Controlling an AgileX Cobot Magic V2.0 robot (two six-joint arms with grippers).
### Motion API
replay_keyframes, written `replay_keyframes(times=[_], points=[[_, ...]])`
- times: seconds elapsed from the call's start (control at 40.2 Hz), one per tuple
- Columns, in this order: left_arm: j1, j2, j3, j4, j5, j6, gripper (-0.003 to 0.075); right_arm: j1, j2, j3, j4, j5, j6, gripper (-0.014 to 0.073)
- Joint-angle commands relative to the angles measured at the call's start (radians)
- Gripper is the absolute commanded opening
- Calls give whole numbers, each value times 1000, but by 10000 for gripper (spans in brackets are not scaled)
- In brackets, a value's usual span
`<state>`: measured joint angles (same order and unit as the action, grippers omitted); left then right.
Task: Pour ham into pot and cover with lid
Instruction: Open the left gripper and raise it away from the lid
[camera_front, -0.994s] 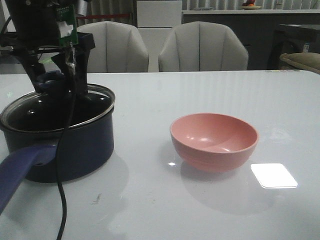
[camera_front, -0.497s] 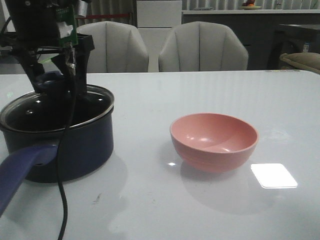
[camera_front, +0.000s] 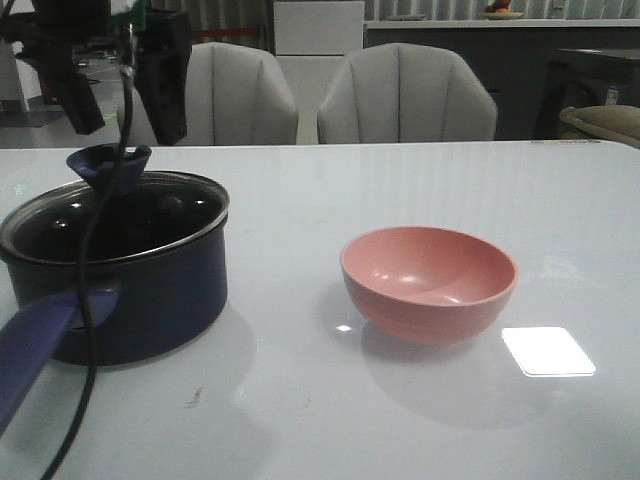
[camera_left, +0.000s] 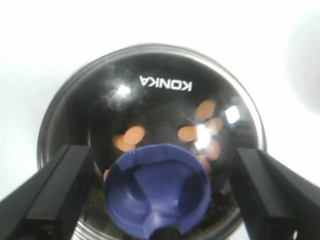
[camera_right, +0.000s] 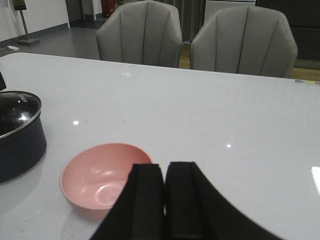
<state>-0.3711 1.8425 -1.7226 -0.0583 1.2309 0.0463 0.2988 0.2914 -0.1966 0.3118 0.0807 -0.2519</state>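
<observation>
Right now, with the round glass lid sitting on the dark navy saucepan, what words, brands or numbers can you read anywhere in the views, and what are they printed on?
"KONKA": white letters on the round glass lid with the steel rim, upside down in the left wrist view, above the blue notched knob.
Green circuit board on the left arm, front view: nothing readable.
Pink bowl, dark navy saucepan, white table: no text visible.

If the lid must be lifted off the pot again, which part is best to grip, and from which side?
Grip the blue knob at the centre of the lid, coming straight down from above. The lid lies flat on the pot, so its steel rim offers little hold, while the cup-shaped knob stands upright. The left gripper is already open above it, one of its fingers on each side.
</observation>
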Motion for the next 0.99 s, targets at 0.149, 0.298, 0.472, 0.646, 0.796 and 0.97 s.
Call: replay_keyframes(times=[0.149,0.298,0.472,0.646,0.796,0.97], points=[[-2,-220,7,-41,30,-3,583,0,3,-29,6,-81,-5,150],[-2,-372,111,-41,-22,-3,583,0,3,-29,6,-81,-5,150],[-2,-580,299,-45,-160,-3,583,0,3,-29,6,-81,-5,150],[-2,-788,511,-53,-297,-3,583,0,3,-29,6,-81,-5,150],[-2,-965,694,-56,-401,-3,583,0,3,-29,6,-81,-5,150],[-2,-1196,903,-87,-554,-3,583,0,3,-29,6,-81,-5,150]])
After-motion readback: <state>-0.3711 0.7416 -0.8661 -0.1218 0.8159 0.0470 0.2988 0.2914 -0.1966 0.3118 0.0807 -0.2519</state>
